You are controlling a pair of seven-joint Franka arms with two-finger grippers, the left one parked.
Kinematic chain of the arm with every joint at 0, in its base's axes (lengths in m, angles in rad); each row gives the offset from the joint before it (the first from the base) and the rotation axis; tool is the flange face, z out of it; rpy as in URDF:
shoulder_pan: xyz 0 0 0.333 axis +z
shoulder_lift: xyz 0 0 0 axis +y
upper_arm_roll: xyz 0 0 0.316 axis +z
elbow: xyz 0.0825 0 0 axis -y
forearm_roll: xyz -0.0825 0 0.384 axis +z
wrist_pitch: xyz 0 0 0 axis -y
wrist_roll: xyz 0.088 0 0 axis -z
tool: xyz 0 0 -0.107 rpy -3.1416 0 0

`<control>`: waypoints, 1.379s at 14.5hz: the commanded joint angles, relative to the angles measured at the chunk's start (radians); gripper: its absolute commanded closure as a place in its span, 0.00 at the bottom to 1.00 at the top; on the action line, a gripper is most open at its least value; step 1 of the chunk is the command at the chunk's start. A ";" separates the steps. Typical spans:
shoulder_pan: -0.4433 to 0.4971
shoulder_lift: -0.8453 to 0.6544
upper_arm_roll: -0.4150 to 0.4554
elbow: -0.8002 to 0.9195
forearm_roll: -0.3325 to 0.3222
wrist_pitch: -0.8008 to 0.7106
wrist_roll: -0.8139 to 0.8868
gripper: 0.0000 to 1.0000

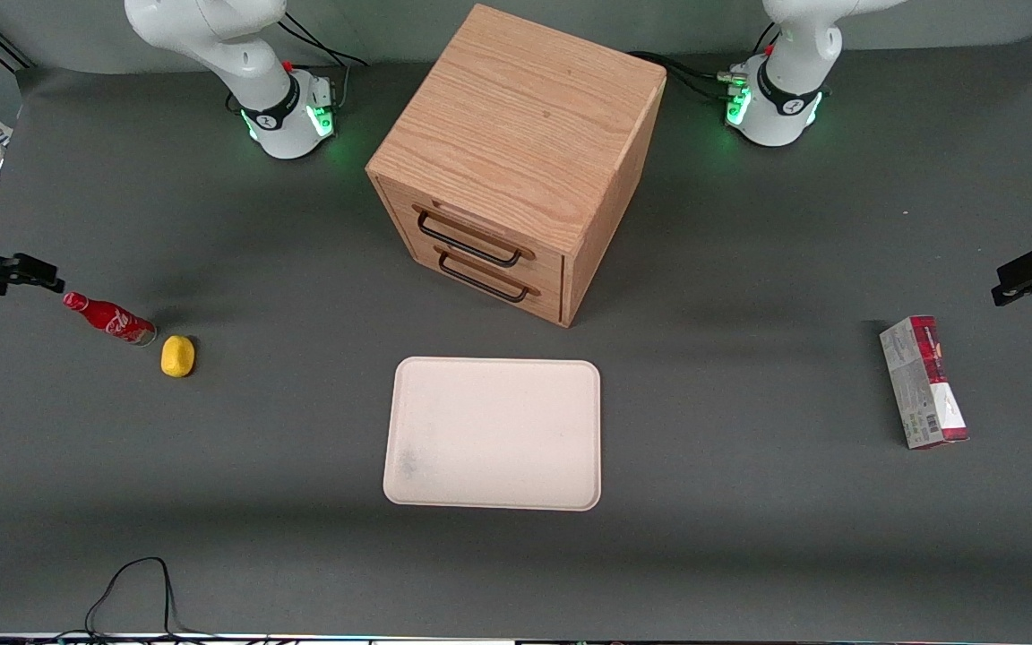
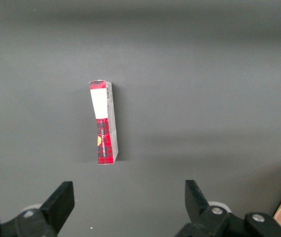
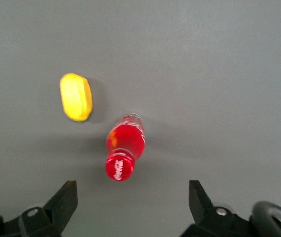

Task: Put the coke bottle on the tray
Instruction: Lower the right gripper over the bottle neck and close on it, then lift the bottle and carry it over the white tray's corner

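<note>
A wooden drawer cabinet [image 1: 516, 161] stands mid-tabletop [image 1: 749, 537]; a yellow lump [image 1: 177, 356] and a red-and-grey carton [image 1: 923, 382] lie toward the tabletop's two ends, well apart.

The glossy white rounded working arm [image 1: 238, 54] carries a black band and green-glowing base lights, with black cables trailing. Its matte black two-finger gripper [image 3: 133, 200] has wedge-shaped, widely parted fingers [image 3: 64, 197].

Coke bottle [image 1: 109, 318] beside lump [image 1: 177, 356], under claw [image 3: 133, 200].
</note>
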 commanded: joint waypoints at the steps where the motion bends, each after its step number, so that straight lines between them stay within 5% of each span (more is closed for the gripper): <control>1: 0.017 -0.034 -0.016 -0.087 0.022 0.094 -0.033 0.00; 8: 0.016 0.086 -0.016 -0.085 0.239 0.171 -0.245 0.06; 10: 0.016 0.103 -0.016 -0.082 0.278 0.173 -0.294 0.25; 12: 0.016 0.106 -0.016 -0.081 0.281 0.171 -0.297 0.64; 16: 0.016 0.107 -0.016 -0.078 0.279 0.156 -0.299 1.00; 18: 0.017 0.106 -0.007 -0.039 0.279 0.151 -0.282 1.00; 20: 0.024 0.106 0.012 0.066 0.269 -0.010 -0.225 1.00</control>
